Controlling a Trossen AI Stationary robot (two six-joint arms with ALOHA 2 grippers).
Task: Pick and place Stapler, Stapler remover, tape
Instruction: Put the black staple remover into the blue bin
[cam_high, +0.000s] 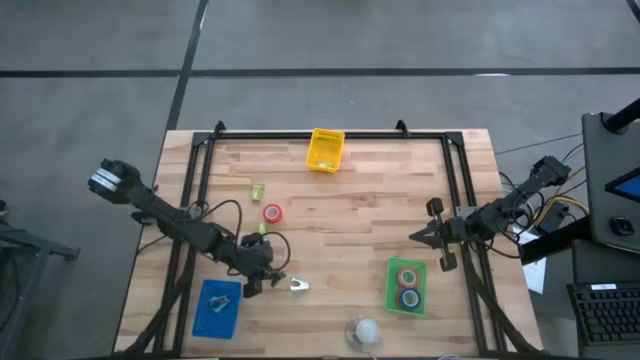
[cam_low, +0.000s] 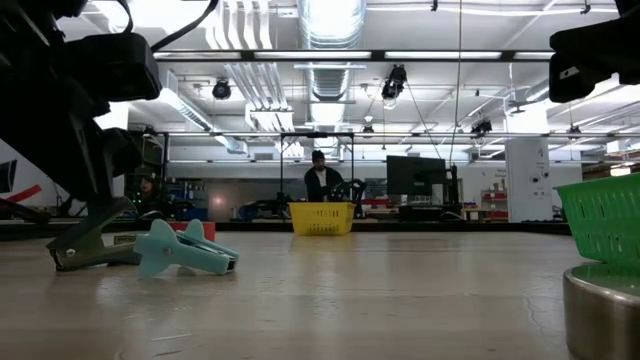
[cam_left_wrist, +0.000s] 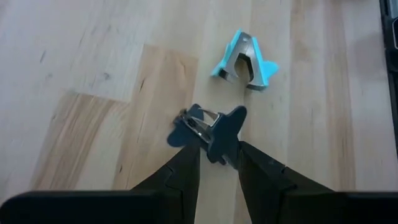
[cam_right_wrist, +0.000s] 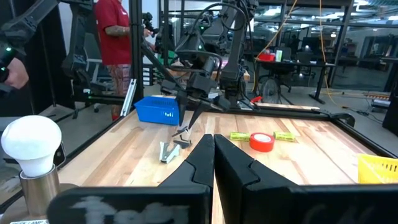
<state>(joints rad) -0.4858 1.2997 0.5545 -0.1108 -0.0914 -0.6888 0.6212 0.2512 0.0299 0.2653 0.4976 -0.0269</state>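
Observation:
My left gripper (cam_high: 268, 278) is part open around a dark blue staple remover (cam_left_wrist: 208, 129) low over the near-left table. A light blue staple remover (cam_left_wrist: 244, 60) lies on the wood just beyond it, and also shows in the high view (cam_high: 300, 285). A red tape roll (cam_high: 272, 212) lies flat mid-table, between two small yellow-green staplers (cam_high: 257, 190) (cam_high: 262, 229). A green tray (cam_high: 392, 290) holds a red roll (cam_high: 406, 277) and a blue roll (cam_high: 409, 298). My right gripper (cam_high: 418, 236) is shut and empty at the right side. My left gripper is about to pinch the dark blue staple remover by its winged finger grips (cam_left_wrist: 222, 140) between the two fingertips. The fingers slant down from the table's left. In the low view the remover (cam_low: 85, 247) sits at table level, its jaw end pointing away from the fingers.
A blue tray (cam_high: 218, 305) stands at the near left, close to my left gripper. A yellow tray (cam_high: 326, 150) stands at the far middle. A white ball on a metal cup (cam_high: 365, 330) stands at the near edge. People stand beyond the table.

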